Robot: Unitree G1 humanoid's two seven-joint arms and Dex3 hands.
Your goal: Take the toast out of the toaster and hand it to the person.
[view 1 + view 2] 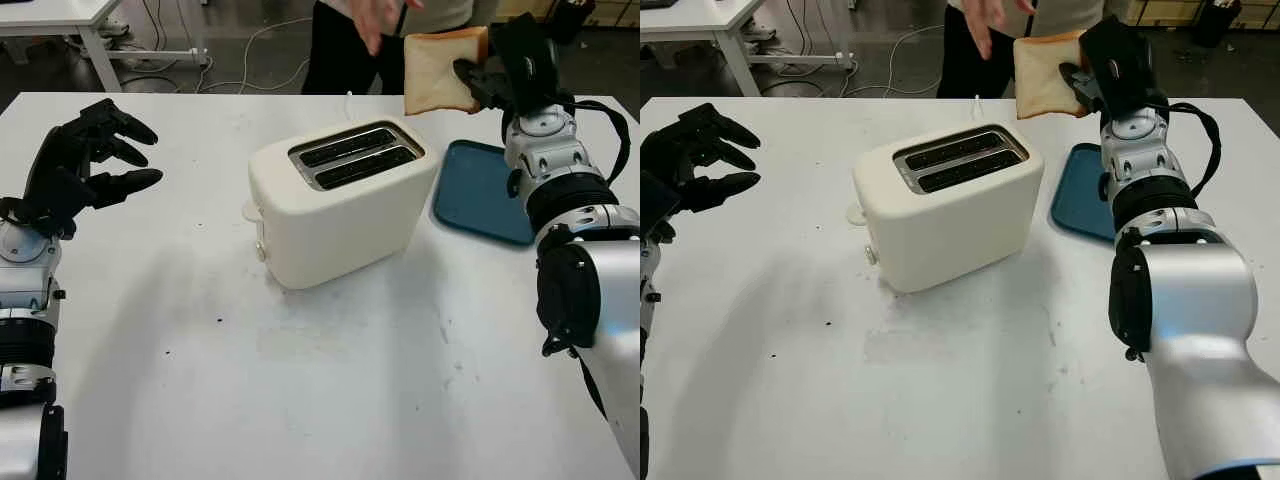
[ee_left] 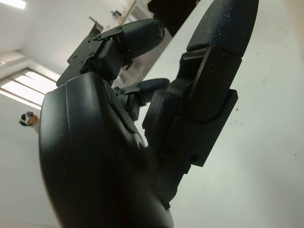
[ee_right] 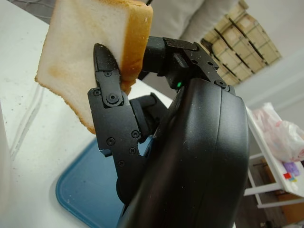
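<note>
My right hand (image 1: 478, 80) is shut on a slice of toast (image 1: 437, 70), held up high over the table, above the blue tray. In the right wrist view the toast (image 3: 90, 57) is pinched between a finger (image 3: 110, 99) and the others behind it. A person's hand (image 1: 372, 22) reaches down just left of the slice, not touching it. The white toaster (image 1: 340, 205) stands mid-table with both slots empty. My left hand (image 1: 85, 160) is open, raised at the table's left side.
A blue tray (image 1: 480, 190) lies to the right of the toaster, under my right forearm. The person (image 1: 1020, 45) stands behind the far edge. Cables run over the floor beyond the table, and another white table (image 1: 60, 20) stands at far left.
</note>
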